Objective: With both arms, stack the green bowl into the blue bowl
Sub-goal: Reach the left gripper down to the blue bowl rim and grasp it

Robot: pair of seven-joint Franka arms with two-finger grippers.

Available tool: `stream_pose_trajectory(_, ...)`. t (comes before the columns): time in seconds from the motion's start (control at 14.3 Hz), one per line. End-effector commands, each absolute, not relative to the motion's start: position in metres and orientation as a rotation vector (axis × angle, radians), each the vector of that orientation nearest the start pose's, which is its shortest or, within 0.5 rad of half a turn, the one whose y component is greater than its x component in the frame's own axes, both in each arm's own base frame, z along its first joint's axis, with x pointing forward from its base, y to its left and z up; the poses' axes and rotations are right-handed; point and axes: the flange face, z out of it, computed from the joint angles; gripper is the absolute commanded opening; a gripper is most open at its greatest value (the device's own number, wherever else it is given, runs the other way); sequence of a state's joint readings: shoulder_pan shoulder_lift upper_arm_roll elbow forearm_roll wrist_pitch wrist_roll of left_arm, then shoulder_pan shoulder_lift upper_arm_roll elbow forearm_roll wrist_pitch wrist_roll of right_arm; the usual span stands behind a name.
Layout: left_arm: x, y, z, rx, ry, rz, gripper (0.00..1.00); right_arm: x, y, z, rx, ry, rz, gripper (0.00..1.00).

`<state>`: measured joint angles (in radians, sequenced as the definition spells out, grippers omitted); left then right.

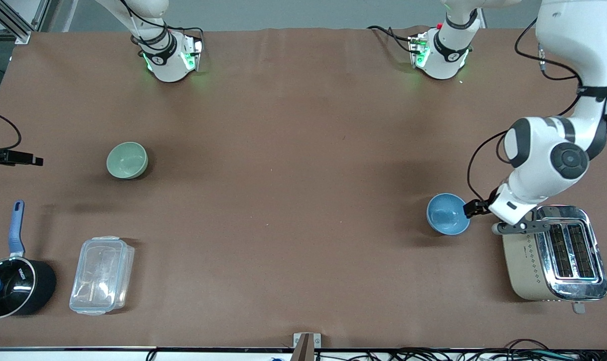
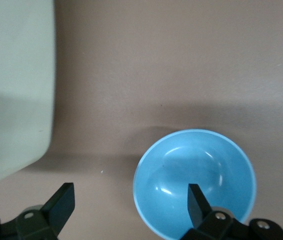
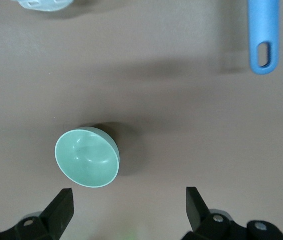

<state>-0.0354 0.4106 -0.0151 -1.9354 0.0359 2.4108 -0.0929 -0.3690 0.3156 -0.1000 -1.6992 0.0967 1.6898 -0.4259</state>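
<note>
The blue bowl (image 1: 448, 214) stands upright on the brown table toward the left arm's end, beside the toaster. My left gripper (image 1: 471, 208) is above the bowl's toaster-side rim. In the left wrist view it (image 2: 130, 205) is open, with one finger over the inside of the blue bowl (image 2: 196, 175) and the other over the bare table. The green bowl (image 1: 127, 160) stands upright toward the right arm's end. My right gripper (image 3: 130, 205) shows at the left edge of the front view. It is open and empty, high above the table beside the green bowl (image 3: 87, 157).
A chrome and beige toaster (image 1: 554, 255) stands right beside the blue bowl and shows in the left wrist view (image 2: 11, 85). A black saucepan with a blue handle (image 1: 15, 288) and a clear plastic container (image 1: 102, 275) lie nearer the front camera than the green bowl.
</note>
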Motion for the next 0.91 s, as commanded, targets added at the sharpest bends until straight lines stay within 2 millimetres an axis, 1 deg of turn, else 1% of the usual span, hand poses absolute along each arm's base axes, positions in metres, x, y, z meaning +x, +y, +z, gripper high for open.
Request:
stream_pose_trajectory(0.0, 0.628, -0.034, 0.252, -3.115, 0.0, -0.085, 0.79, 0.533, -0.259, 0.341, -2.834, 0.061, 0.474, 0.99)
stream_pose_trajectory(0.07, 0.626, -0.036, 0.242, -3.116, 0.005, -0.061, 0.72, 0.525, -0.248, 0.317, -2.8, 0.062, 0.491, 0.99)
stream_pose_trajectory(0.14, 0.626, -0.036, 0.233, -3.116, 0.005, -0.04, 0.66, 0.522, -0.241, 0.301, -2.805, 0.063, 0.466, 0.99)
stream_pose_trajectory(0.21, 0.624, -0.036, 0.224, -3.115, 0.006, -0.018, 0.57, 0.521, -0.236, 0.286, -2.82, 0.047, 0.447, 0.99)
stream_pose_trajectory(0.28, 0.623, -0.035, 0.219, -3.115, 0.003, -0.006, 0.5, 0.518, -0.237, 0.277, -2.815, 0.05, 0.458, 0.99)
stream_pose_trajectory(0.35, 0.623, -0.034, 0.215, -3.115, 0.003, 0.003, 0.42, 0.516, -0.235, 0.259, -2.795, 0.034, 0.492, 0.99)
stream_pose_trajectory(0.49, 0.623, -0.034, 0.213, -3.115, 0.025, 0.009, 0.18, 0.509, -0.237, 0.225, -2.749, 0.014, 0.537, 0.98)
stream_pose_trajectory(0.56, 0.623, -0.034, 0.213, -3.117, 0.031, 0.009, 0.08, 0.507, -0.237, 0.211, -2.722, 0.004, 0.538, 0.97)
stream_pose_trajectory(0.63, 0.623, -0.037, 0.214, -3.12, 0.023, 0.014, 0.0, 0.504, -0.236, 0.199, -2.693, -0.006, 0.544, 0.93)
stream_pose_trajectory(0.7, 0.623, -0.042, 0.223, -3.122, 0.032, 0.002, 0.0, 0.498, -0.234, 0.189, -2.673, -0.004, 0.56, 0.82)
stream_pose_trajectory(0.77, 0.623, -0.052, 0.238, -3.129, 0.052, 0.004, 0.0, 0.496, -0.233, 0.186, -2.669, -0.003, 0.567, 0.66)
stream_pose_trajectory(0.84, 0.621, -0.07, 0.248, -3.142, 0.079, 0.021, 0.0, 0.495, -0.23, 0.181, -2.663, -0.006, 0.579, 0.44)
